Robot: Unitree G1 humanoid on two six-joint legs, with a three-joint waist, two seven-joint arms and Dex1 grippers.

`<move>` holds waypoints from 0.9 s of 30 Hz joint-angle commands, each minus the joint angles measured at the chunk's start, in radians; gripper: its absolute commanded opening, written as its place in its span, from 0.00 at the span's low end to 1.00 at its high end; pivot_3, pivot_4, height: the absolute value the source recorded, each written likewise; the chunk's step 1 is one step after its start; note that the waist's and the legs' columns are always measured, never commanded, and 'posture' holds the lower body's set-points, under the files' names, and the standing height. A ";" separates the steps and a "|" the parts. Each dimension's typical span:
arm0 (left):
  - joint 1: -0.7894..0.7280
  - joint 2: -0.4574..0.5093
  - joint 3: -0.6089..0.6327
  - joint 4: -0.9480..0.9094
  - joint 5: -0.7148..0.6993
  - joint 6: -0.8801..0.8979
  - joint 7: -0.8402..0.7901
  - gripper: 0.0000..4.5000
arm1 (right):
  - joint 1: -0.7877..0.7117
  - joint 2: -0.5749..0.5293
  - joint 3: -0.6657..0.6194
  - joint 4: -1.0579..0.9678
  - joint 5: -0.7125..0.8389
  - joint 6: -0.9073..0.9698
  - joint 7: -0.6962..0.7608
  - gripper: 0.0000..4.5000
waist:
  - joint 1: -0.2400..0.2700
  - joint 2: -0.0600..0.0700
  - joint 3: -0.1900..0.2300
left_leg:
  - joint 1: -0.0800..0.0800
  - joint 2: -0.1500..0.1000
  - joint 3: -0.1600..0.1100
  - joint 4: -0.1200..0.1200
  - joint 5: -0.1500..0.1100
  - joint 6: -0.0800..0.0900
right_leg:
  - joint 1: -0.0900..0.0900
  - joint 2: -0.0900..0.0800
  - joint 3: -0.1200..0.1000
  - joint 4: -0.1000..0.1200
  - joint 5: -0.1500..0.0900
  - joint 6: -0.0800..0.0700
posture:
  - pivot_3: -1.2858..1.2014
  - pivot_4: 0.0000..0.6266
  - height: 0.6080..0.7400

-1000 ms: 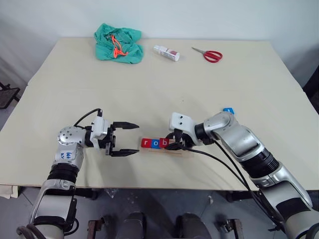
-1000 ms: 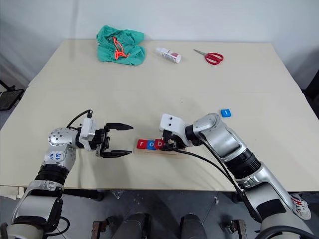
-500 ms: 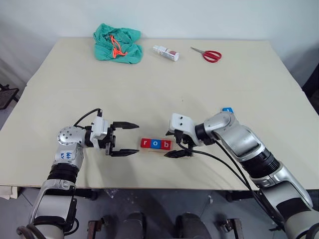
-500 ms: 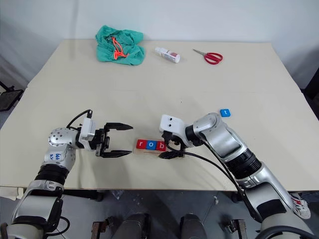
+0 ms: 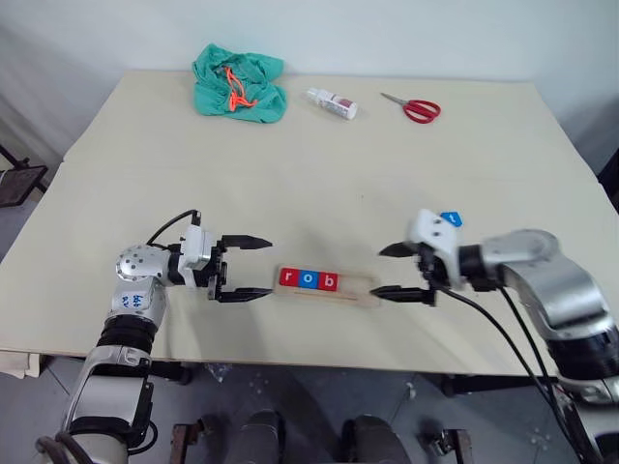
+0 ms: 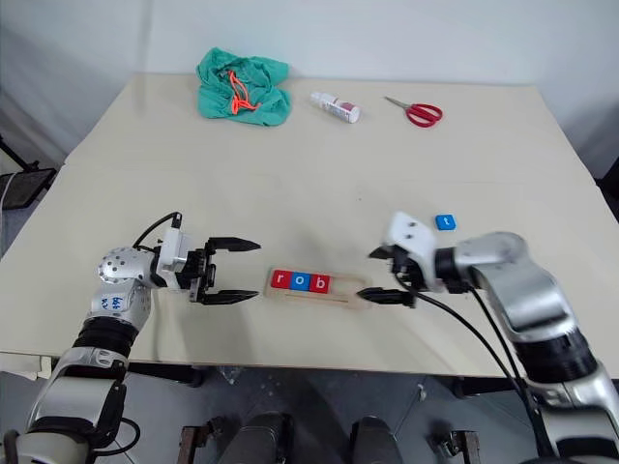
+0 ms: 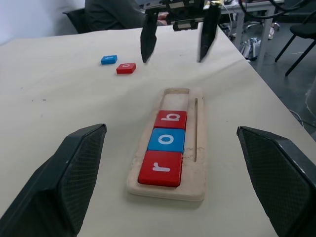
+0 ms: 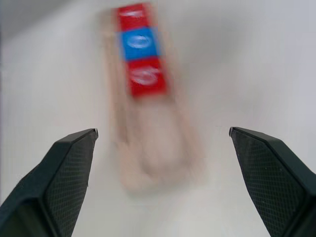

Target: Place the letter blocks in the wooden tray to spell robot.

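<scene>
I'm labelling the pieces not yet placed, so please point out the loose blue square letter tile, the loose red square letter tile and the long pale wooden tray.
Loose blue square letter tile [image 6: 444, 222]: right eye view, top face.
Loose red square letter tile [image 7: 126, 68]: left wrist view, top face.
Long pale wooden tray [image 5: 357, 285]: left eye view, bare groove.

Head cams overhead; wrist cams low.

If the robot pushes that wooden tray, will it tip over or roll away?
Probably neither. The wooden tray lies long and flat on the table, so it would likely slide. The three letter blocks sit in its shallow groove and would probably ride along.
</scene>
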 commanded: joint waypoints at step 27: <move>-0.072 -0.028 0.002 0.072 0.009 -0.040 -0.112 1.00 | 0.206 0.032 -0.261 -0.048 0.071 -0.016 -0.311 0.99 | 0.003 0.000 0.000 | 0.001 0.002 0.006 0.000 0.000 0.000 | 0.000 0.001 0.000 0.000 0.000 0.000 | 0.52 0.24 1.00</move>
